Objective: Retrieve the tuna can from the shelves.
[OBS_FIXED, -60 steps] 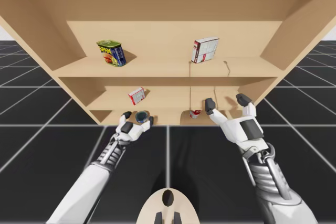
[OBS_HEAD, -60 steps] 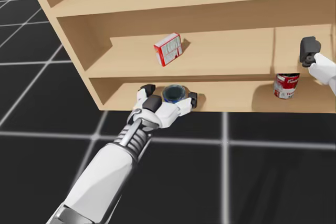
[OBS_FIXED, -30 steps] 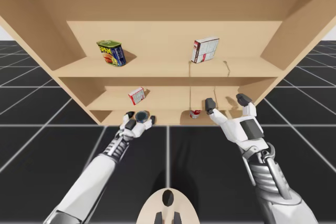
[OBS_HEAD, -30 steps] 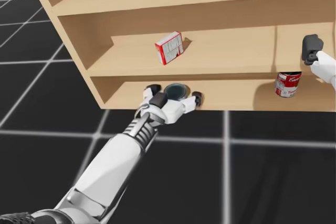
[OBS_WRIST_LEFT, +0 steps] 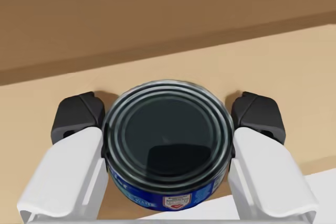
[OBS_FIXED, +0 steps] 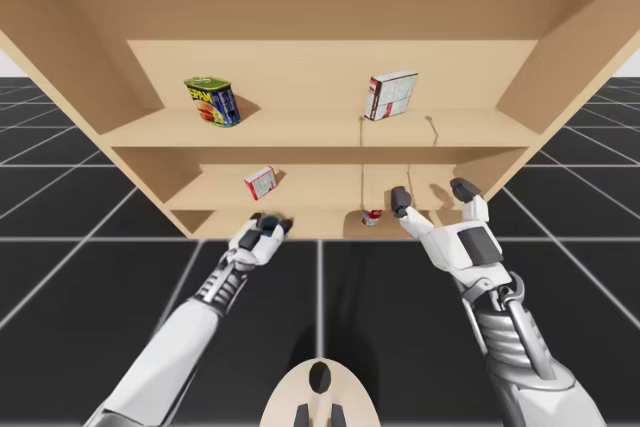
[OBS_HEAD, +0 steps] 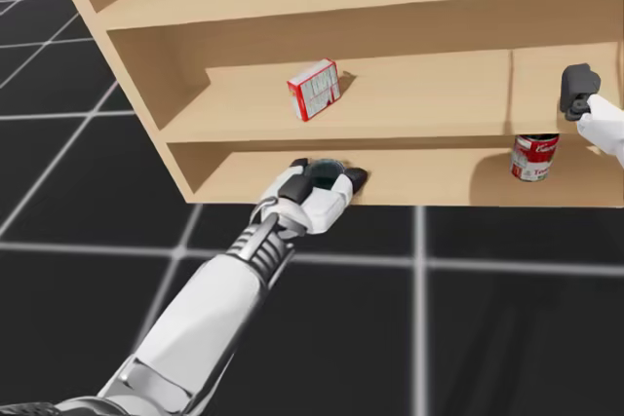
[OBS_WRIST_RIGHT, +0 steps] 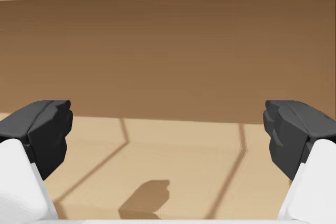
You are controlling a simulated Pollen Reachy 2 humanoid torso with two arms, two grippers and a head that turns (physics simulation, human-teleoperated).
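The tuna can [OBS_WRIST_LEFT: 168,140], a low blue tin with a dark lid, stands at the front edge of the bottom shelf [OBS_HEAD: 429,182]. My left gripper [OBS_WRIST_LEFT: 167,119] is shut on it, one black pad against each side. In the head view the left gripper [OBS_HEAD: 327,174] covers most of the tuna can [OBS_HEAD: 325,170], and from the high view the left gripper [OBS_FIXED: 266,224] sits at the shelf's lip. My right gripper [OBS_FIXED: 431,194] hovers open in front of the middle shelf on the right, holding nothing, with its fingers [OBS_WRIST_RIGHT: 42,129] wide apart.
A red and white soup can [OBS_HEAD: 533,157] stands on the bottom shelf to the right. A small red and white box [OBS_HEAD: 313,90] leans on the middle shelf. The top shelf holds a blue and yellow tin [OBS_FIXED: 212,101] and a white and red box [OBS_FIXED: 390,95].
My left gripper's fingers have drawn in from wide open and now press on the tuna can's sides. The right arm has stayed where it was.
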